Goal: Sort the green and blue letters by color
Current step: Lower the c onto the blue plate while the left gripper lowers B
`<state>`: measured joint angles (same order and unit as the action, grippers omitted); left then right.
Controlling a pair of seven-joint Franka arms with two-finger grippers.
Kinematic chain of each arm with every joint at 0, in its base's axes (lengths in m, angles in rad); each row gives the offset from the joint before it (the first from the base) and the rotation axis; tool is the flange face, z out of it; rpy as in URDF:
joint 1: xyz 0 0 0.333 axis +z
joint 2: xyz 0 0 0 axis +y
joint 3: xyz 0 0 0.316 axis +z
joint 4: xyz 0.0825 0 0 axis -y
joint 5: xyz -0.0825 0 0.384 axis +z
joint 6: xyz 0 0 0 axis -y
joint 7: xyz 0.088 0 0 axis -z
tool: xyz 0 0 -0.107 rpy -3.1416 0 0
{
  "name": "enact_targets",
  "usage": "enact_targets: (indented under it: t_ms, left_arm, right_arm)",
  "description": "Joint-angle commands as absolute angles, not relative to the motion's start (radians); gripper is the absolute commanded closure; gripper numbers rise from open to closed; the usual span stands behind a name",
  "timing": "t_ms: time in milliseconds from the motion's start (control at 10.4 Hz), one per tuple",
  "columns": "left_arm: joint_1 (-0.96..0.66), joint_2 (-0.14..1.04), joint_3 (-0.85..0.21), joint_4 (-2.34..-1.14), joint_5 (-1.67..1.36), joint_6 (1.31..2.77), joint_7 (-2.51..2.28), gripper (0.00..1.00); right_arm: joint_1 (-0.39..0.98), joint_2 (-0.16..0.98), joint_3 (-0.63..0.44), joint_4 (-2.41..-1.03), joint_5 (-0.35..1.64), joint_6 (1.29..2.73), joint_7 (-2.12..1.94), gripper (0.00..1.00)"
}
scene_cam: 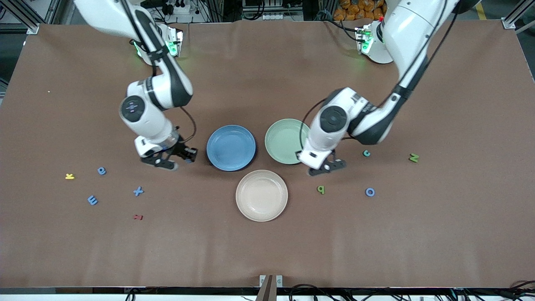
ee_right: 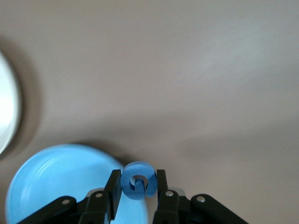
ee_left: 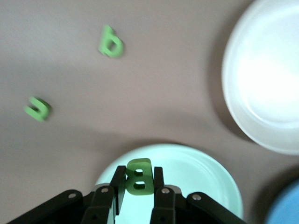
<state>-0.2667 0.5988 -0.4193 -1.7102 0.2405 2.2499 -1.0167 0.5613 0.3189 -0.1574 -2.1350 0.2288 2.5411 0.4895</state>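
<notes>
green B (ee_left: 139,176), blue round letter (ee_right: 138,181), flat foam

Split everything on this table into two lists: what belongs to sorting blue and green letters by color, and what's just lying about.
Job:
- green B, in left pincer
- blue letter, in right pincer
- blue plate
- green plate
- loose blue X
- loose green N

Lying about:
- yellow letter
- dark red letter
- beige plate

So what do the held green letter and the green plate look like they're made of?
Green letter B, in the left gripper: likely foam; thick, matte, soft rounded edges. Green plate: smooth and faintly glossy, probably plastic, though glazed ceramic can't be ruled out.
</notes>
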Motion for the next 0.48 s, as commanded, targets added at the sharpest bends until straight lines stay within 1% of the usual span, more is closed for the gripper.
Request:
enact_targets:
  t_ms: [0, 96, 192, 288, 384]
  left_arm:
    - [-0.354, 0.636, -0.410, -1.678, 0.226, 2.227, -1.100, 1.00]
    - [-0.371, 0.646, -0.410, -1.680, 0.221, 2.227, -1.115, 0.58]
    - [-0.399, 0.646, -0.410, -1.687, 0.224, 2.227, -1.118, 0.01]
    - [-0.417, 0.640, -0.408, -1.687, 0.222, 2.227, -1.123, 0.00]
    - [-0.413, 0.637, -0.408, -1.687, 0.224, 2.227, -1.127, 0.00]
  right_arm:
    - [0.694, 0.356, -0.170, -2.111, 0.235, 2.542, 0.551, 0.74]
    - [0.728, 0.374, -0.170, -2.093, 0.235, 2.540, 0.558, 0.72]
    - [0.745, 0.382, -0.169, -2.088, 0.235, 2.540, 0.561, 0.36]
    - [0.742, 0.373, -0.169, -2.088, 0.233, 2.539, 0.563, 0.00]
    - [0.724, 0.355, -0.169, -2.089, 0.232, 2.528, 0.546, 0.00]
